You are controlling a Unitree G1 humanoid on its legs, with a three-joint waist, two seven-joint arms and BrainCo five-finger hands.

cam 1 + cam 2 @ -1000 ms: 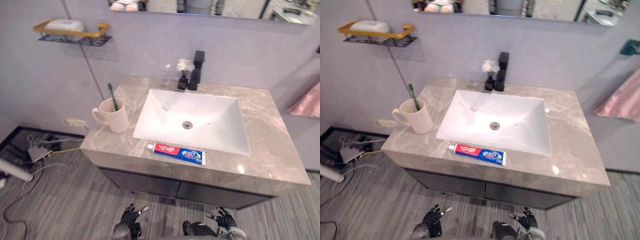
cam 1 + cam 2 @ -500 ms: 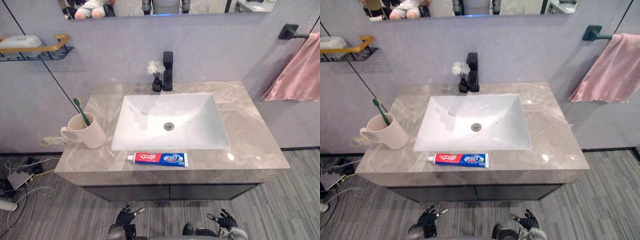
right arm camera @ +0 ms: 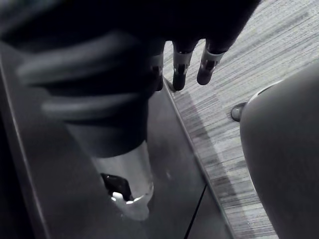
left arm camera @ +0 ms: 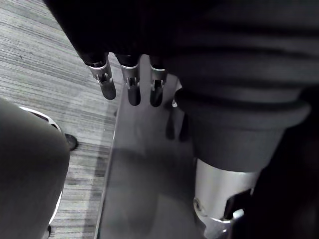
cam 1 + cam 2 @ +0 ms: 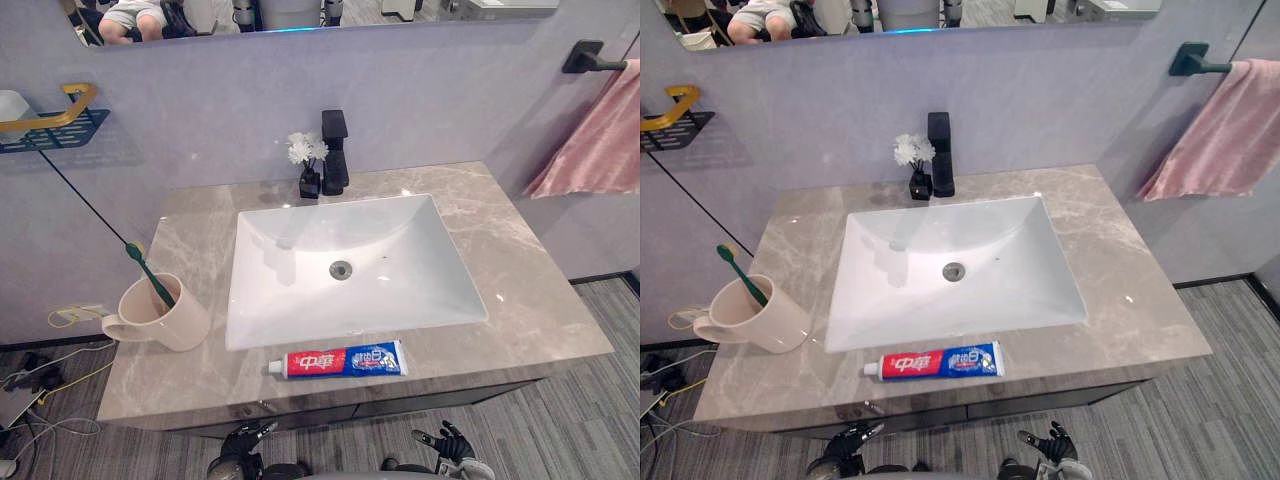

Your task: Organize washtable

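While both hands hang low before the cabinet [image 4: 144, 169], beneath the countertop's [image 5: 540, 300] front edge, the left hand [image 5: 240, 455] and right hand [image 5: 447, 443] have fingers loose and nearly straight, holding and touching nothing. Their forearms are cut off by the view's lower edge. A toothpaste tube [image 5: 340, 361] lies flat on the front strip, just before the sink basin [image 5: 300, 300], its long axis along the edge, white cap toward the robot's left. At front left stands a mug [image 5: 165, 320], handle pointing left, with a green toothbrush [image 5: 150, 280] leaning up and left out of it. A wall shelf [image 5: 45, 125] is cut off at the left.
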